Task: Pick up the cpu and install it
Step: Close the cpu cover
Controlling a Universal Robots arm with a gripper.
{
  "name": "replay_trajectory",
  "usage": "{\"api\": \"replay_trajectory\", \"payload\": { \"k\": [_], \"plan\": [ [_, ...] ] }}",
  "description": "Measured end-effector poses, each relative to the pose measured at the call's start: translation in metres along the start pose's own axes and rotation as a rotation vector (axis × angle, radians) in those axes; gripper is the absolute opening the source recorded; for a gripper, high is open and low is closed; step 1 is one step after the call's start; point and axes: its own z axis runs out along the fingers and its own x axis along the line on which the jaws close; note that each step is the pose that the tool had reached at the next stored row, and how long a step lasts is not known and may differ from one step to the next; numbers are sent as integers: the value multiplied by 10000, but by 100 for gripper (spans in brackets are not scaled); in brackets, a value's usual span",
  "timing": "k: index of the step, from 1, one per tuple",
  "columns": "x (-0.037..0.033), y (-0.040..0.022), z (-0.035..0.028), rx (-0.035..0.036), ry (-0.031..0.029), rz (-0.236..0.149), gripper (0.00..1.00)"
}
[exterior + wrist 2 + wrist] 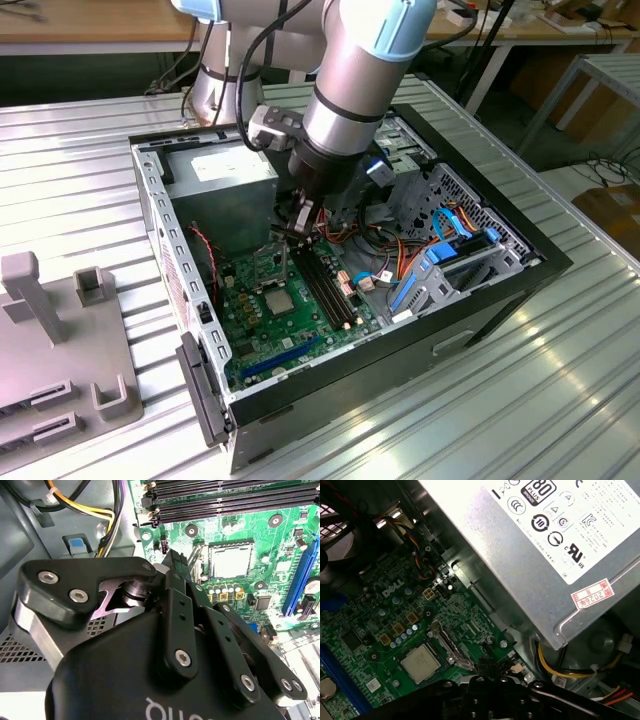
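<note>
We see the cpu [277,298] seated mid-motherboard [262,330]; the gripper [303,226] above looks closed and empty, fingertips partly hidden.

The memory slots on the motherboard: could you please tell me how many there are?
4 long black memory slots, lying parallel side by side beside the CPU socket; more may be hidden.
</note>
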Motion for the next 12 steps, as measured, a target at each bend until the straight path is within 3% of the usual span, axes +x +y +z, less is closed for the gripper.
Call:
{"api": "replay_trajectory", "payload": {
  "k": [12],
  "plan": [
    [2,4,-27,-72,-141,-67,11]
  ]
}}
